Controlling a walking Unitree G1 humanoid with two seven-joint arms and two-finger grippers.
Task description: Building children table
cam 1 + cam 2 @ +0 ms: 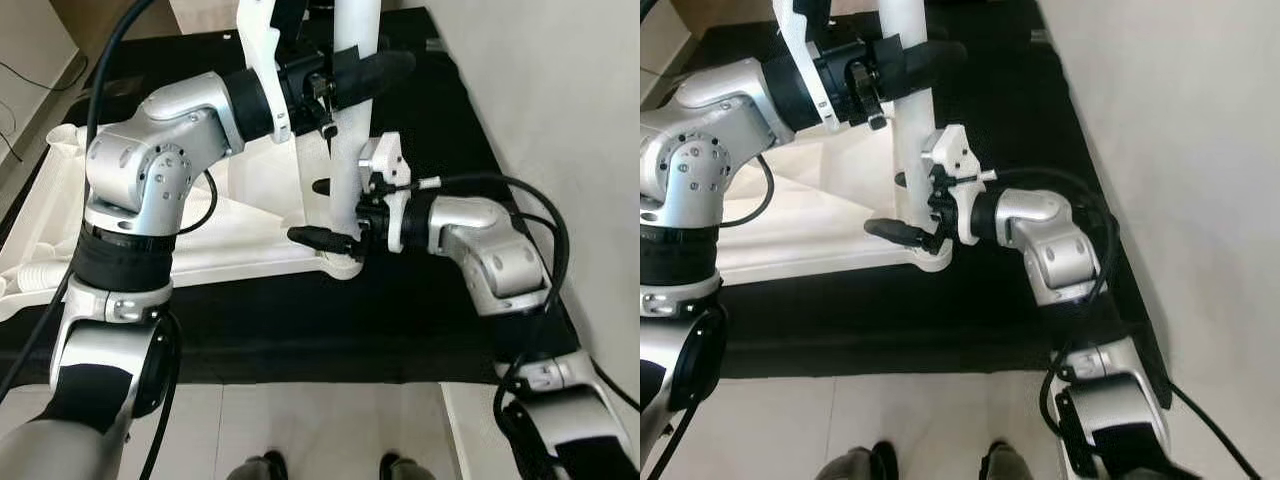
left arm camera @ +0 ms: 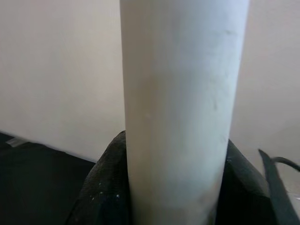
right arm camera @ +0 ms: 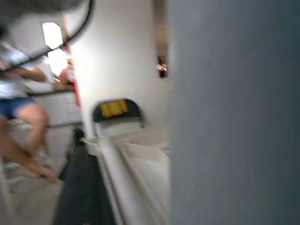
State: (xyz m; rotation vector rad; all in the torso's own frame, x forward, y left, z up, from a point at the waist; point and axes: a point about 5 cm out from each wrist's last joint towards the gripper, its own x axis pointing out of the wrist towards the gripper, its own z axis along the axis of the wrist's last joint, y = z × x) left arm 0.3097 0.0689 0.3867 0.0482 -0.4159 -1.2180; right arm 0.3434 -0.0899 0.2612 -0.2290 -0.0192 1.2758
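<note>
White table top [image 1: 240,215] lies upside-down on a black-covered worktable; its near edge runs along the worktable w/ a strip of bare worktable between it and the pale floor tiles [image 1: 300,430]. The top's right corner sits about mid-worktable, so there is open black worktable to the right, up to the white wall [image 1: 560,120] that bounds that side. A loose ribbed white part [image 1: 35,272] lies near the top's left end.

White table leg [image 1: 345,150] stands upright on the top's near right corner, its foot in the round corner socket [image 1: 343,262].

L arm: silver elbow bent high over the table top, forearm reaching across to the right. Left gripper [image 1: 355,75] is clamped round the leg's upper part, one black finger [image 1: 385,68] wrapped past the leg's far side. In the left wrist view the leg [image 2: 183,108] stands right against the cam w/ black finger pads [image 2: 105,187] hugging it on both sides.

R arm: comes up along the wall side, elbow bent, forearm pointing left at the leg's lower part. Right gripper [image 1: 325,212] straddles the leg low down, one finger [image 1: 320,238] just above the socket, the other at the leg's side higher up; both are spread open round the leg, not grasping it yet. Right wrist view is blurred: the leg [image 3: 234,112] close up, the table top's rim [image 3: 122,173] beyond, a person sitting [image 3: 18,122] in the background.

A person's feet [image 1: 325,466] stand on the tiles, just short of the worktable edge.
</note>
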